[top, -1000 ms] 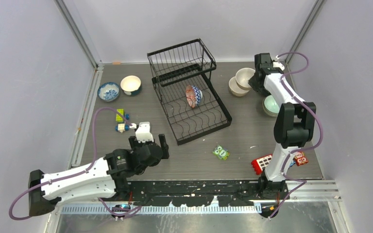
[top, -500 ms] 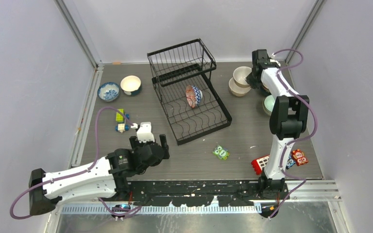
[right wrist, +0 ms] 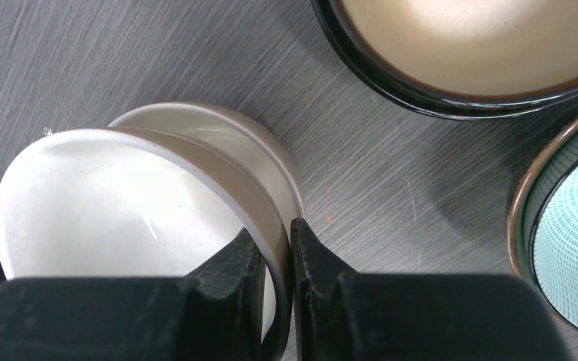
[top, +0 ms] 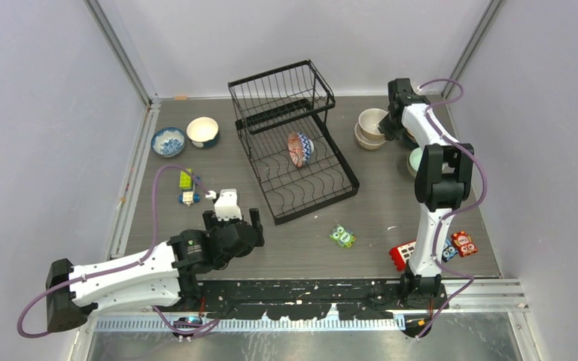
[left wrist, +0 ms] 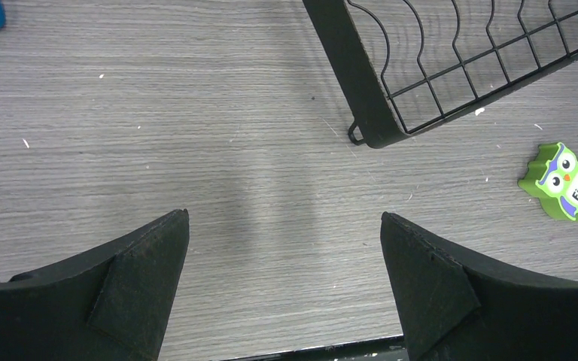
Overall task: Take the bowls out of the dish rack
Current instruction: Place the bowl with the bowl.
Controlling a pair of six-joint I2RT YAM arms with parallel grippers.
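So that it could nest on its twin (right wrist: 271, 162), my right claw (right wrist: 275, 233) pinched the rim of the cream bowl (right wrist: 120, 210); left claw (left wrist: 284, 226) gaped idle.

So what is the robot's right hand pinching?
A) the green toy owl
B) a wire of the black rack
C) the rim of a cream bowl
C: the right hand is closed on the rim of a cream bowl, with one finger inside it and one outside.
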